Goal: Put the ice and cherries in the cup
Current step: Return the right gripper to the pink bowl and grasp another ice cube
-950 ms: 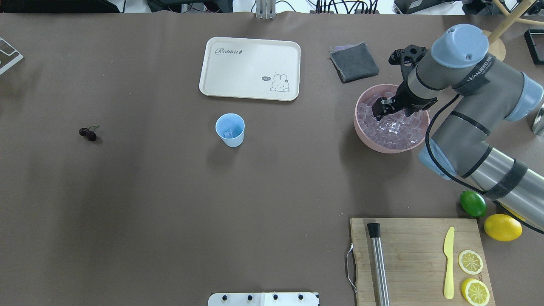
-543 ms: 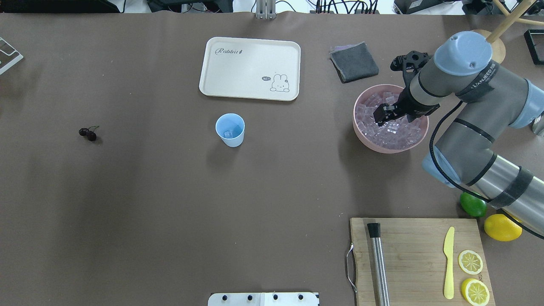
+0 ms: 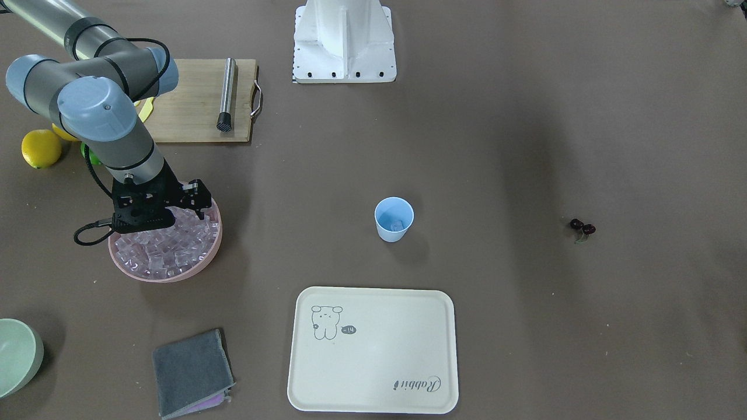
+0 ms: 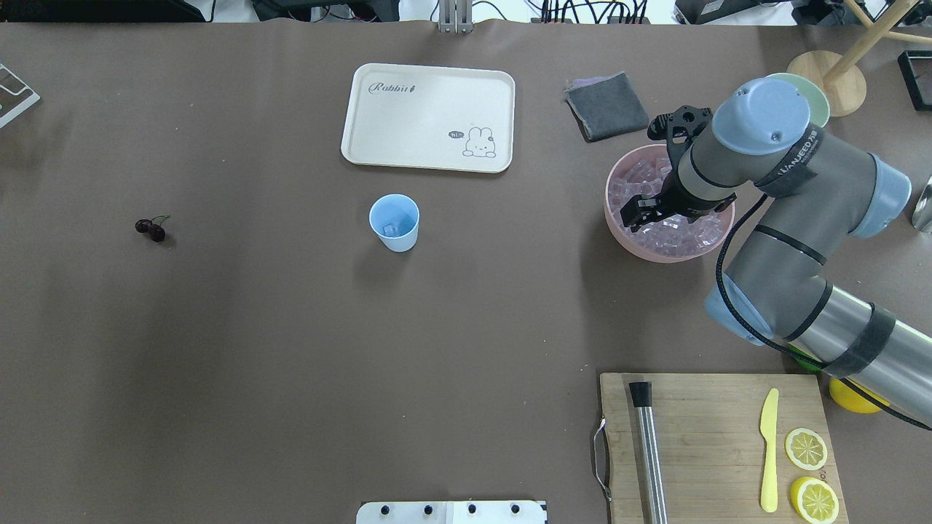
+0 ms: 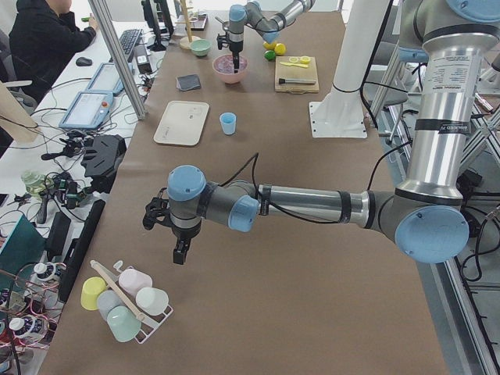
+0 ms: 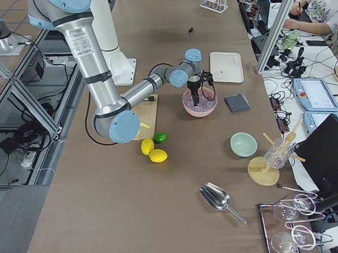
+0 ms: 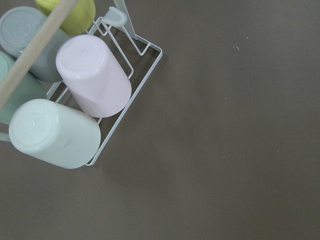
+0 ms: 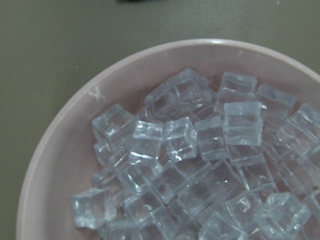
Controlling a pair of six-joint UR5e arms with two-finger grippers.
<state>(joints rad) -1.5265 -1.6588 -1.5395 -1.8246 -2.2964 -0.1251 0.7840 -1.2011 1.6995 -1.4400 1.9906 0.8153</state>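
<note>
The light blue cup [image 4: 394, 222] stands upright mid-table with one ice cube [image 4: 392, 229] inside it. A heap of clear ice [image 8: 200, 165] fills the pink bowl [image 4: 655, 255] at the right. My right gripper [image 4: 637, 217] hangs just above the ice on the bowl's left side; it looks open and holds nothing. The wrist view shows only cubes, no fingers. The cherries [image 4: 151, 229] lie alone far to the left. My left gripper [image 5: 178, 254] points down over bare table at the far left end, and I cannot tell its state.
A cream tray [image 4: 427, 118] and a grey cloth [image 4: 606, 106] lie behind the cup and bowl. A cutting board [image 4: 713, 437] carries a steel muddler, a yellow knife and lemon slices. A rack of upturned cups [image 7: 95, 75] sits beside the left gripper. A green bowl [image 3: 17, 356] is beyond the pink one.
My right arm has swung, carrying the gripper from the bowl's middle toward its left, nearer side. Cup, cherries and the rest have stayed put.
</note>
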